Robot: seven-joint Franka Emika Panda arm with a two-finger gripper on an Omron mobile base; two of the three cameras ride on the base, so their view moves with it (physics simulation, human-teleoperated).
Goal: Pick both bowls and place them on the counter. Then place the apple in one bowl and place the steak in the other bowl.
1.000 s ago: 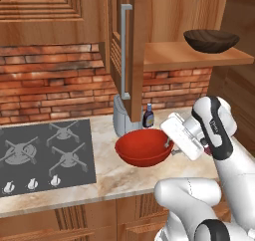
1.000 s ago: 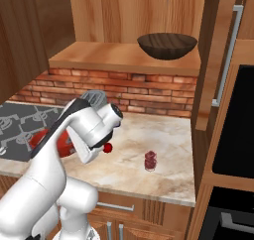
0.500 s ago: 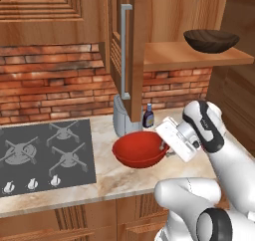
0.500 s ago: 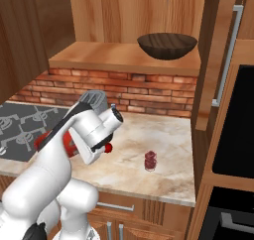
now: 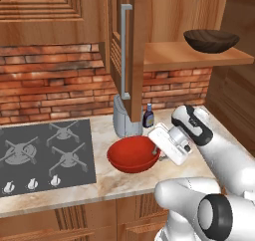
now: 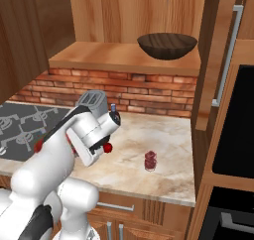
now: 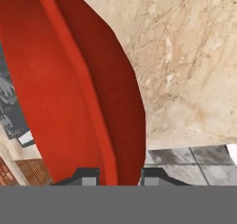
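Pincer clamped on the rim of the red bowl, one fingertip inside the wall, the other outside. Bowl low over the beige worktop, just right of the stovetop; touching the surface or just above it, hard to tell. Brown bowl up on the wooden shelf. Small dark red lump, perhaps the steak, alone on the worktop to the right. Apple beside the hand. Small bottle near the brick wall.

Two rear base views sharing the counter from opposite sides; hand view seemingly close above it.
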